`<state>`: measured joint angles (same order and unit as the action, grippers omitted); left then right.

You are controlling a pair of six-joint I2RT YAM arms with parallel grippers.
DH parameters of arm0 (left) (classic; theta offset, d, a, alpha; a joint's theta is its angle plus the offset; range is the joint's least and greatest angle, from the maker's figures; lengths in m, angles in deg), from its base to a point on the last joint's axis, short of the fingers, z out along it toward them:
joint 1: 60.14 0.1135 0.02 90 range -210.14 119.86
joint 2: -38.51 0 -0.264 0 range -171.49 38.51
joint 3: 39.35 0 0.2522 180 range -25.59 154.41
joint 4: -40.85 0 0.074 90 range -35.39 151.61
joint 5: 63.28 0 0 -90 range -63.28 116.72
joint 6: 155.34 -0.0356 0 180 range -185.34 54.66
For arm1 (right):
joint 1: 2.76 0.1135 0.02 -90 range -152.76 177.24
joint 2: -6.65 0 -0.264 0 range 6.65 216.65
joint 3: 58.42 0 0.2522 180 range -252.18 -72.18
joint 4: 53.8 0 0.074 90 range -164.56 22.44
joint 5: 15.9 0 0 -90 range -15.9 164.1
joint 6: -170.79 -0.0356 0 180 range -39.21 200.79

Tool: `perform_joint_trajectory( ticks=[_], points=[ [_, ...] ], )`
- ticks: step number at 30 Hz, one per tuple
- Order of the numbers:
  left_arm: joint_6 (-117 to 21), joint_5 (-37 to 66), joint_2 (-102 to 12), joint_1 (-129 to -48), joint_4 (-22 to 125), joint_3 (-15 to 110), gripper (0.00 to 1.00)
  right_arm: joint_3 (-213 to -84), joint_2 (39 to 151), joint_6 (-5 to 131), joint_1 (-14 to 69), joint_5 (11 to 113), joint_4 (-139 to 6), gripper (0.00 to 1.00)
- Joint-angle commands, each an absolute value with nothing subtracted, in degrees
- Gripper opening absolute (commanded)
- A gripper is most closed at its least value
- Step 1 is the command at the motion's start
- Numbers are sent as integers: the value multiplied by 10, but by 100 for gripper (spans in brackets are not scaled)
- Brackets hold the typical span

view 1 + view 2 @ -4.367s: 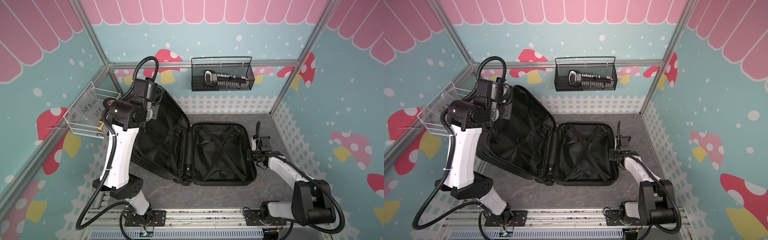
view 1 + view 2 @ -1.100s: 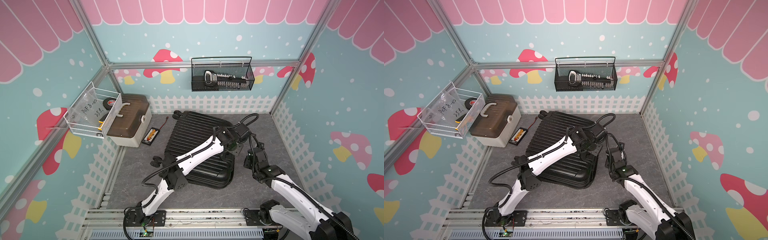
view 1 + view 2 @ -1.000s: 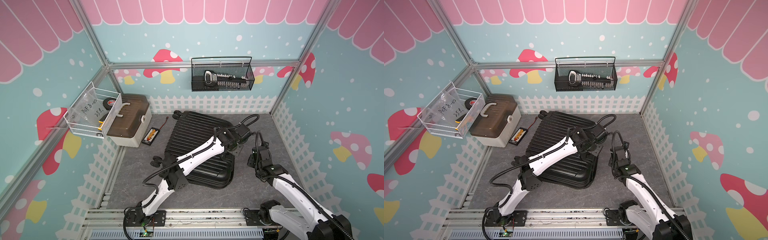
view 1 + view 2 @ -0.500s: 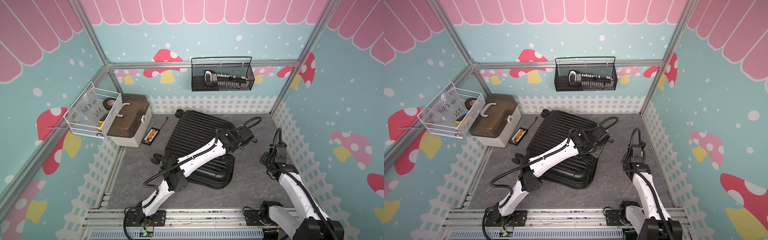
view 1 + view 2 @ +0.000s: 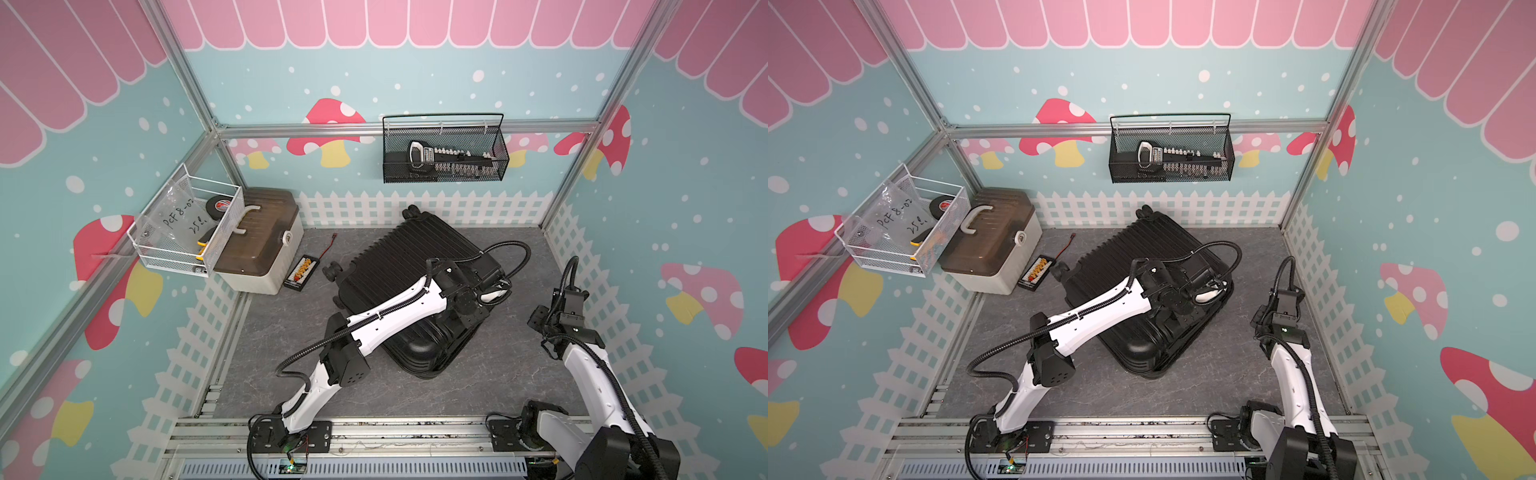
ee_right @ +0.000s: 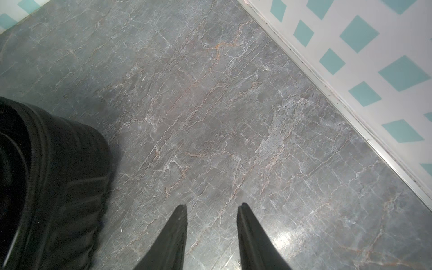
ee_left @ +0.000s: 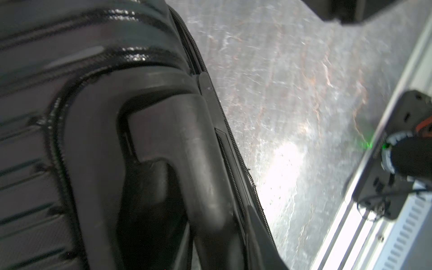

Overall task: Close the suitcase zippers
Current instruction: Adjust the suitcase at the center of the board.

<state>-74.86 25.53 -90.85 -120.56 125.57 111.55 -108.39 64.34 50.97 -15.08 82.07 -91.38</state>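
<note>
Your left gripper [image 5: 496, 288] is at the suitcase [image 5: 409, 266] rim, grip unclear; lid is down, zip not yet run.

Your right gripper [image 6: 211, 207] hangs over bare floor [image 6: 233, 105] just beside the suitcase, fingers spread, nothing between them. The left one's fingers are hidden in every view, so I can't tell whether they're open or closed, or on anything. The suitcase lies flat mid-floor in both top views, ribbed side up, halves folded together, wheels [image 5: 411, 212] at the far end. So the fold is done. The zippers [image 7: 235, 152] show in the left wrist view as a track along the rim by the recessed handle [image 7: 163, 140]. The two rows of teeth look apart, not meshed, but it's blurred, so that's a guess. No pull is visible anywhere. Left to do, by my read: find the pulls, grasp them, drag them round the rim.
</note>
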Motion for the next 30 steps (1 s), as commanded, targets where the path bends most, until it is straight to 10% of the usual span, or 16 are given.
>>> perform_joint_trajectory(
  ticks=[1, 17, 30],
  points=[
    [-971, 194, -893, -1198, 1282, 1073, 24, -1095, 647, 523, -158, 814, -910, 40],
    [-1245, 172, -820, -1108, 1280, 976, 36, -1098, 674, 555, -173, 741, -890, 44],
    [-1037, 144, -652, -1119, 1164, 907, 53, -1129, 735, 604, -168, 583, -822, 46]
  ],
)
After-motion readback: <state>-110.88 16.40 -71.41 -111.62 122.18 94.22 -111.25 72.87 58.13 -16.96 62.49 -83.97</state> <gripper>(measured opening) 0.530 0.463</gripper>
